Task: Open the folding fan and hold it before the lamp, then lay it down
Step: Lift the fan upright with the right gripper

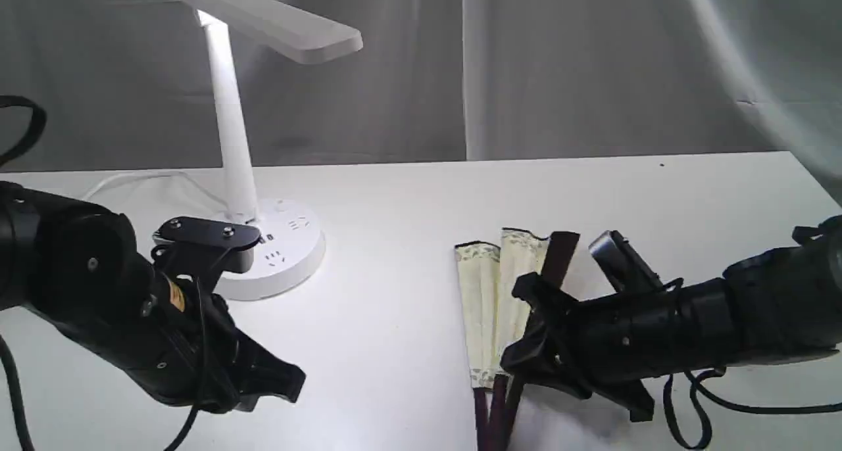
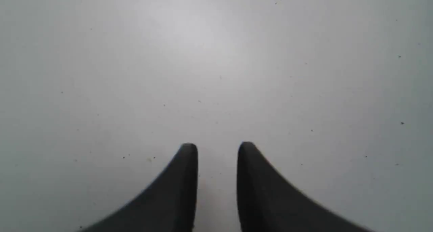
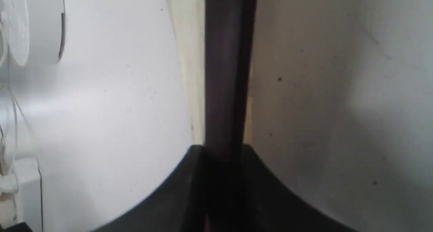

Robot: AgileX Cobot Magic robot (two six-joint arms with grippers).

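The folding fan (image 1: pixel 490 293) lies on the white table, only slightly spread: a few cream pleats with a patterned border, and dark maroon ribs running toward the front edge. My right gripper (image 1: pixel 528 323) is shut on the fan's outer maroon guard (image 3: pixel 226 73), which runs straight between the fingers in the right wrist view (image 3: pixel 223 147). The white lamp (image 1: pixel 230 122) stands lit at the back left, on its round base (image 1: pixel 283 247). My left gripper (image 1: pixel 293 379) hovers low at the front left, well apart from the fan. Its fingers (image 2: pixel 184 178) stand slightly apart with nothing between them.
The lamp's white cord (image 1: pixel 131 178) trails left behind the base. Grey curtains hang behind the table (image 1: pixel 395 201). The lamp base (image 3: pixel 30 25) shows at the edge of the right wrist view. Black cables (image 1: pixel 697 398) hang under the right arm.
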